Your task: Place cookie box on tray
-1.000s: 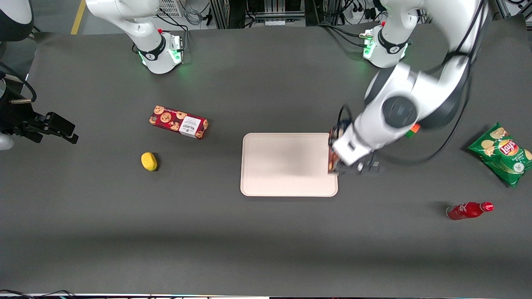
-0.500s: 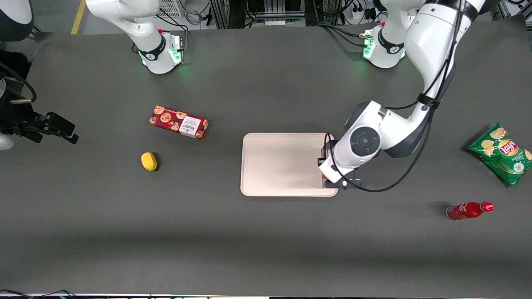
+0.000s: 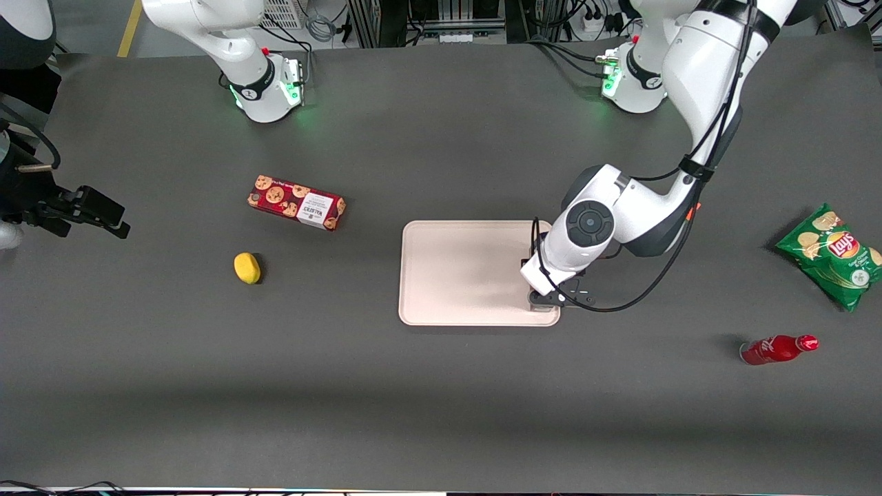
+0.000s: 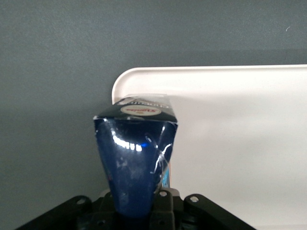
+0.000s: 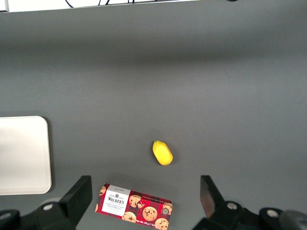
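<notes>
Cookie box held over the tray's corner, not yet let go.

The cookie box [image 4: 136,158] sits clamped in the claw [image 4: 139,211], poised above the tray [image 3: 462,272] at its corner nearest the working arm, presumably so it lands inside the rim rather than on the desk [image 3: 441,399].

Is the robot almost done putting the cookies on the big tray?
Nearly. Picked up already: the small navy-blue cookie box sits clamped in the left arm's pincer. In hand: the pincer holds it over a corner of the flat pale pinkish tray, the one toward the working arm. Left: set it down and let go.
</notes>
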`<control>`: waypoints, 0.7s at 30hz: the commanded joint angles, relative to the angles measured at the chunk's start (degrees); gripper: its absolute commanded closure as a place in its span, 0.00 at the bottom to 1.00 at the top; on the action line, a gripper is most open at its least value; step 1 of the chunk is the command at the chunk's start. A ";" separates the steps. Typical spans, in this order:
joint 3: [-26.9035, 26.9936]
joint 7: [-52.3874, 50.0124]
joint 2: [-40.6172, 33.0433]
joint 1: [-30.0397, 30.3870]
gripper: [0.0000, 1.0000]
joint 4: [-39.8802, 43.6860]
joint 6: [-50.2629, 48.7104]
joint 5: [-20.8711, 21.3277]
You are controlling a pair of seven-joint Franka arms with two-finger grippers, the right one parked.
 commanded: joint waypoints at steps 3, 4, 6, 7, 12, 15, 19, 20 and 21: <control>0.41 -1.57 -1.14 -0.16 0.18 -1.95 1.44 1.35; 0.41 -1.57 -1.05 -0.07 0.00 -1.86 1.44 1.35; 0.50 -1.57 -1.05 -0.07 0.00 -1.68 1.36 1.35; 0.50 -1.57 -1.13 -0.16 0.00 -1.51 1.09 1.35; 0.59 -1.75 -2.01 -0.42 0.00 -0.46 -0.14 1.26; 0.76 -1.84 -3.76 -0.42 0.00 -0.37 -1.98 0.83; 1.38 -1.49 -7.19 -0.07 0.00 1.56 -6.71 0.21; 1.47 -1.40 -7.89 0.02 0.00 2.53 -8.73 0.12; 1.47 -1.31 -8.51 0.10 0.00 3.75 -11.01 -0.23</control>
